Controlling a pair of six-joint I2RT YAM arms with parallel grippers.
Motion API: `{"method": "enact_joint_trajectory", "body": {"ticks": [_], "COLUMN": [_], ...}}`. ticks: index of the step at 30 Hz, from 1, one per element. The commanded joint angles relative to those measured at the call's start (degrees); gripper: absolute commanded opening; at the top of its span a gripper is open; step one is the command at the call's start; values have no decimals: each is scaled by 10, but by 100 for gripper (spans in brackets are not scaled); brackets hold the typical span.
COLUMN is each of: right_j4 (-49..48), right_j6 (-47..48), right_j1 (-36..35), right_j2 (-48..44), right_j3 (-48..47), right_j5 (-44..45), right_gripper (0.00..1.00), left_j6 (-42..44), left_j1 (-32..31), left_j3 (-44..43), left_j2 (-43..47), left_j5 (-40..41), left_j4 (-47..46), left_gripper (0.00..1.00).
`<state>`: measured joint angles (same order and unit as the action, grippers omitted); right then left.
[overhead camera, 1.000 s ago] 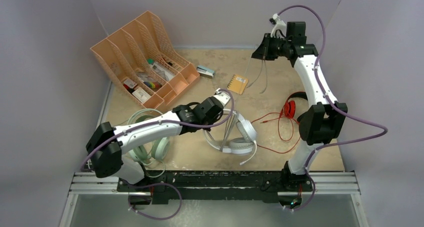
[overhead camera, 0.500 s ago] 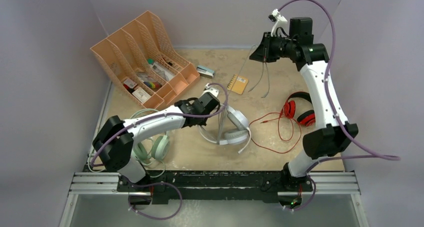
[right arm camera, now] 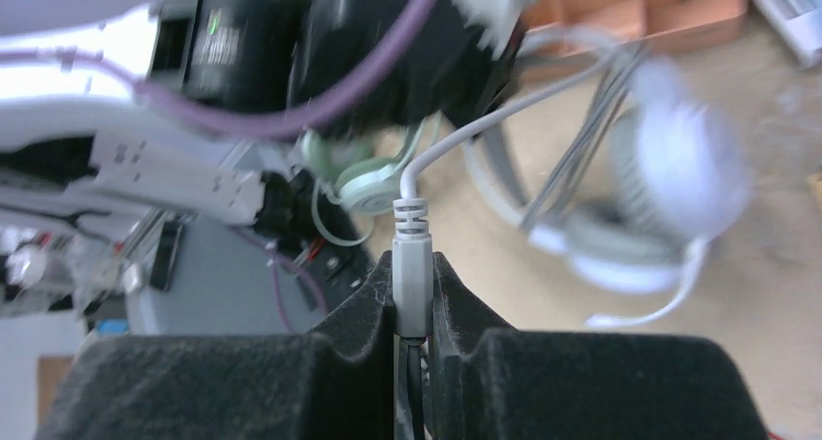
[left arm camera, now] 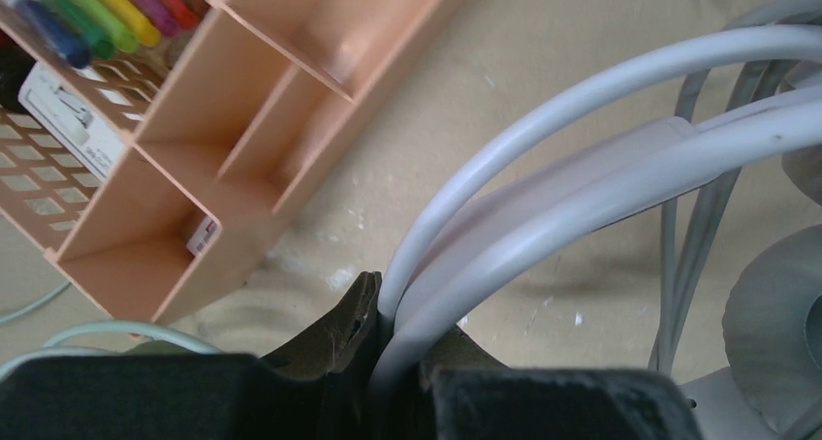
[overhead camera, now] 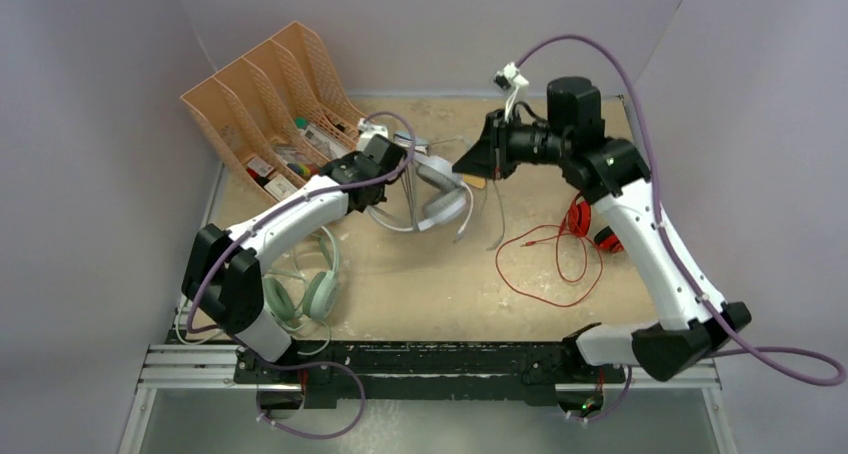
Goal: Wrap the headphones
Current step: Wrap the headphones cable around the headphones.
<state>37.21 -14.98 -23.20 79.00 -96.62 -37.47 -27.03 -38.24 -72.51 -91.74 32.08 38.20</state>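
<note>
The white headphones (overhead camera: pixel 437 192) hang off the table beside the file organizer, my left gripper (overhead camera: pixel 397 164) shut on their headband (left arm camera: pixel 601 159); in the left wrist view the band runs straight between the jaws of that gripper (left arm camera: pixel 399 316). My right gripper (overhead camera: pixel 463 166), just right of them, is shut on the grey cord's plug (right arm camera: pixel 411 283). Grey cord loops (overhead camera: pixel 497 214) dangle between the two. The red and black headphones (overhead camera: pixel 583 219) lie at the right, partly behind the right arm, their red cord (overhead camera: pixel 545 264) spread on the table. The mint-green headphones (overhead camera: pixel 303 294) lie at the near left.
An orange file organizer (overhead camera: pixel 275 109) with markers (left arm camera: pixel 97 14) and small items stands at the far left, close to the left gripper. Grey walls close in the table on three sides. The left arm (right arm camera: pixel 223 52) fills the upper left of the right wrist view.
The left arm carried the white headphones from mid-table up toward the organizer. The right arm swung left and higher with the plug, ending close beside them.
</note>
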Motion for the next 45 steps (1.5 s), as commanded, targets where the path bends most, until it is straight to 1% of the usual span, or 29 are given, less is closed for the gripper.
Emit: {"method": "enact_joint_trajectory", "body": {"ticks": [1, 6, 11, 15, 21, 24, 29, 33, 36, 40, 41, 43, 45], "right_j4": [-171, -271, -329, -376, -453, -488, -522, -560, -613, -658, -678, -749, -799], "right_j6": [-105, -151, -144, -140, -154, -166, -178, -189, -208, -159, -150, -143, -119], "right_j1": [-33, -58, -90, -106, -115, -114, -114, -114, -114, -114, -115, -114, -114], "right_j2": [-83, -127, -151, -166, -176, -187, -202, -206, -194, -158, -149, -125, -104], "right_j3": [110, 221, 311, 363, 435, 476, 527, 562, 584, 581, 586, 603, 605], "right_j5": [-64, -35, 35, 90, 127, 148, 182, 189, 188, 197, 202, 197, 184], "right_gripper": [0, 0, 0, 0, 0, 0, 0, 8, 10, 13, 15, 18, 24], "left_j6": [-78, -114, -152, -174, -202, -203, -202, -198, -199, -201, -202, -204, -207], "left_j1": [51, 61, 69, 71, 74, 76, 81, 85, 86, 86, 86, 86, 86], "left_j3": [-77, -142, -181, -195, -198, -200, -193, -188, -176, -151, -144, -131, -123], "left_j2": [42, 55, 78, 97, 127, 142, 178, 198, 204, 219, 223, 231, 236], "left_j5": [-3, 0, -15, -54, -109, -135, -148, -193, -248, -301, -309, -330, -346], "left_j4": [-70, -88, -99, -115, -127, -119, -97, -89, -77, -62, -58, -53, -47], "left_gripper": [0, 0, 0, 0, 0, 0, 0, 0, 0, 0, 0, 0, 0]}}
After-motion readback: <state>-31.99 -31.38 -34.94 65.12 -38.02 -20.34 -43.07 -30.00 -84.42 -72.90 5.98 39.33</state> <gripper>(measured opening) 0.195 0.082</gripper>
